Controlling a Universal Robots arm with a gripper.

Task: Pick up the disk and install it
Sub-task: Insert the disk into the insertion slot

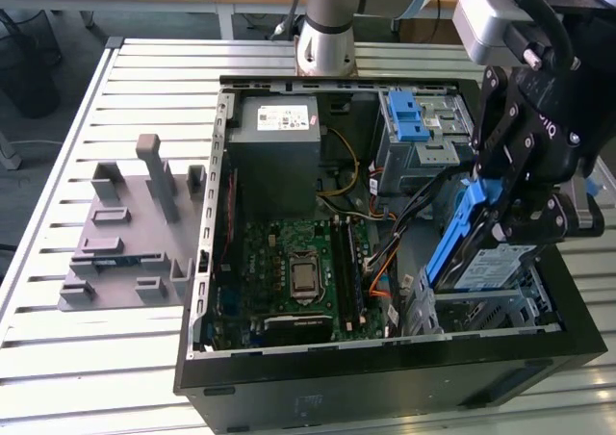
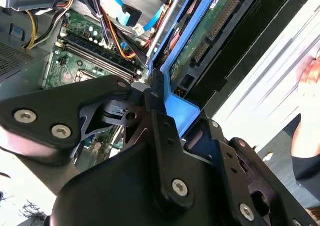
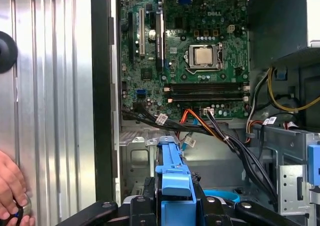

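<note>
My tool (image 1: 499, 225) is clamped on the disk (image 1: 486, 267), gripping its blue end bracket. The disk hangs tilted over a corner bay of the computer case (image 1: 385, 377), at the exterior view's lower right, near the motherboard (image 1: 294, 271). The case sits on the slatted counter (image 1: 77, 358).

Your disk (image 1: 496, 267) is dark metal with a white label and glossy blue plastic rails, and the gripper (image 1: 510, 225) is matt black. The computer case (image 1: 385, 385) is matt black too, and beside it the table (image 1: 77, 363) is ribbed, satin-finish metal.
</note>
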